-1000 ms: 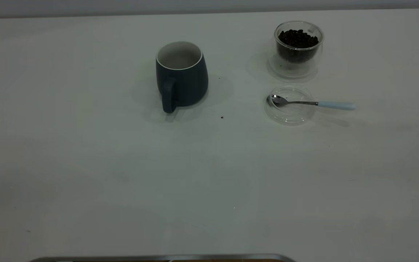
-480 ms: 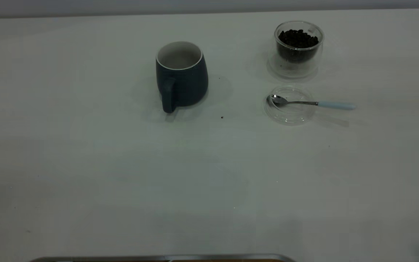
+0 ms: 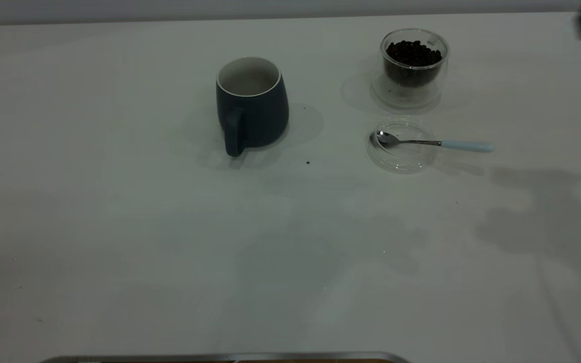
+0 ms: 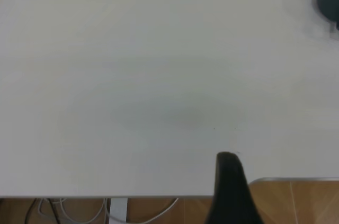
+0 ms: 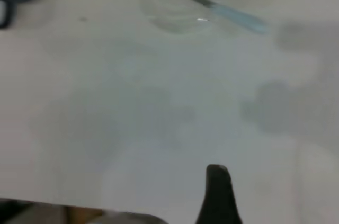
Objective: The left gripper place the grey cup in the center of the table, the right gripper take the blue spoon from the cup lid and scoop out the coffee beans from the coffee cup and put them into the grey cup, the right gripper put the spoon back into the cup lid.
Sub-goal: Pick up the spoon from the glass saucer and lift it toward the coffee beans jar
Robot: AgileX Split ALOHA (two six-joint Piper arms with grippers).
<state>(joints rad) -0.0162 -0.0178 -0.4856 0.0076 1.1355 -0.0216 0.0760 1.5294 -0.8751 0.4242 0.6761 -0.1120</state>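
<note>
The grey cup (image 3: 251,105) stands upright well ahead of my left gripper (image 4: 229,192), white inside, handle turned toward the table's near edge. The clear cup lid (image 3: 401,146) lies flat ahead of my right gripper (image 5: 218,197); the blue spoon (image 3: 434,143) rests with its steel bowl in the lid, its pale handle jutting over the rim. Beyond the lid stands the glass coffee cup (image 3: 413,68), holding dark coffee beans (image 3: 413,53).
</note>
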